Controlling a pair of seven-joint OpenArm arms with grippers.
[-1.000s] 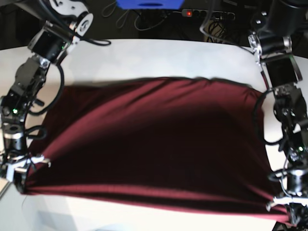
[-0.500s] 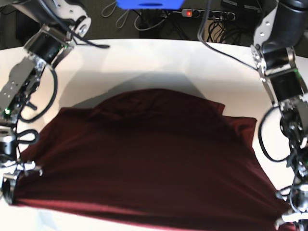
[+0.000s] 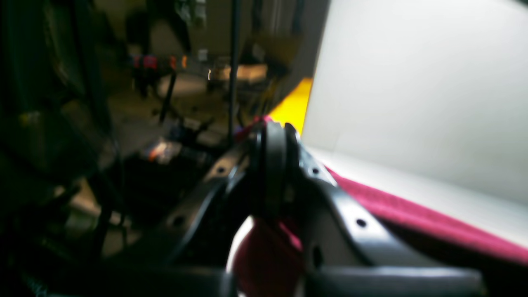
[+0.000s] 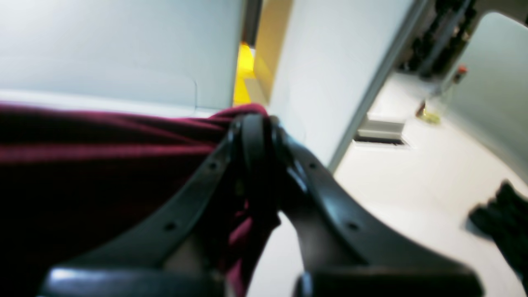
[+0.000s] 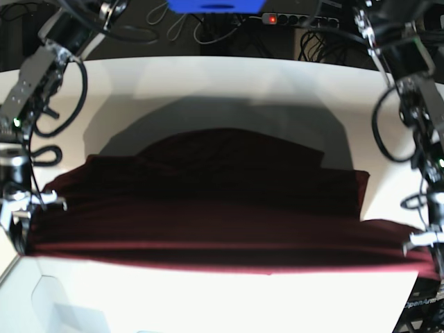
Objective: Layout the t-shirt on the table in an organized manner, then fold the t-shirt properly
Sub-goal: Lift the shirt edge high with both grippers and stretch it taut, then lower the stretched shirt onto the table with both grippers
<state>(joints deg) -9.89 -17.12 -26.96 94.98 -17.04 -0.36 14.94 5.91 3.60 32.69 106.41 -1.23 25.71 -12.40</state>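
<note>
White worktop (image 5: pixel 208 76) fills the view, curving back toward dark clutter, cables and a power strip (image 5: pixel 298 19) behind it. Near the worktop's front edge, the left gripper (image 5: pixel 424 243) is clenched on one corner of the t-shirt (image 5: pixel 208 201), maroon cloth bunched between its jaws in the left wrist view. At the opposite front corner the right gripper (image 5: pixel 17 214) is likewise clamped on fabric. Between them the shirt's front hem runs taut and nearly straight. Farther back from that hem, the cloth lies on the worktop in soft, uneven folds.

The step in hand appears to be spreading the shirt flat. Doing it well likely means keeping both grips firm, holding even tension along the hem, and drawing both corners together so the rear wrinkles smooth out without skewing.
</note>
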